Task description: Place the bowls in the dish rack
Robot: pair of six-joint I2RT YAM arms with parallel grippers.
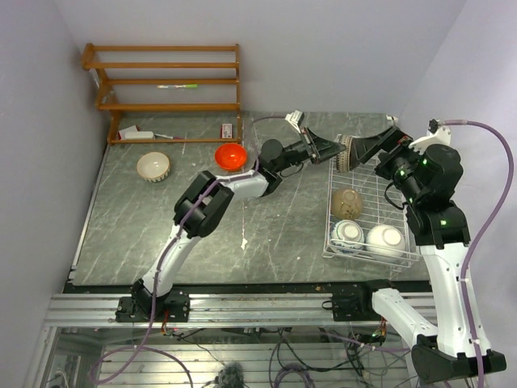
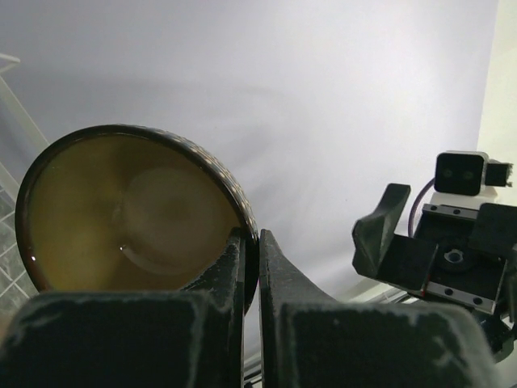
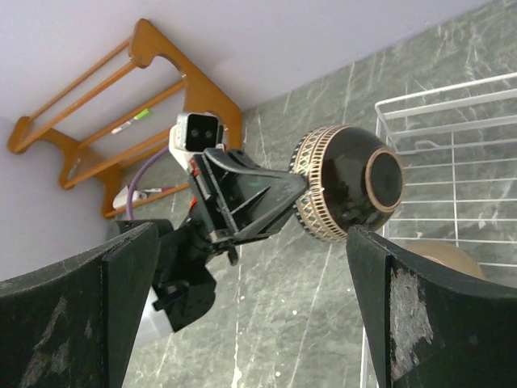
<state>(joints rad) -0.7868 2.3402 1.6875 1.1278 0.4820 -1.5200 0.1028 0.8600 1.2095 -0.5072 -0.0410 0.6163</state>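
The dark-rimmed brown bowl (image 3: pixel 347 194) hangs in the air on its edge, above the far left corner of the dish rack (image 1: pixel 396 206). Its amber inside faces the left arm and its foot ring faces the right. The left gripper (image 2: pixel 250 238) is closed narrow on the rim, one finger inside the bowl and one outside. The right gripper (image 1: pixel 363 152) stands just beside the bowl with its jaws spread wide, holding nothing.

It looks like glazed ceramic: stiff, fairly heavy for its size, slick, and liable to chip on wire. A single rim pinch could let it swivel. The rounded outer wall offers little purchase, but the better hold is probably around the outside of the bowl from its foot side, between the right gripper's wide-open jaws.

The rack holds a tan bowl (image 1: pixel 346 202), a blue-and-white bowl (image 1: pixel 347 234) and a white bowl (image 1: pixel 385 240). An orange-red bowl (image 1: pixel 230 155) and a cream bowl (image 1: pixel 153 166) sit on the bench (image 1: pixel 161 234), well apart from the rack. A wooden shelf (image 1: pixel 166 81) stands at the back.
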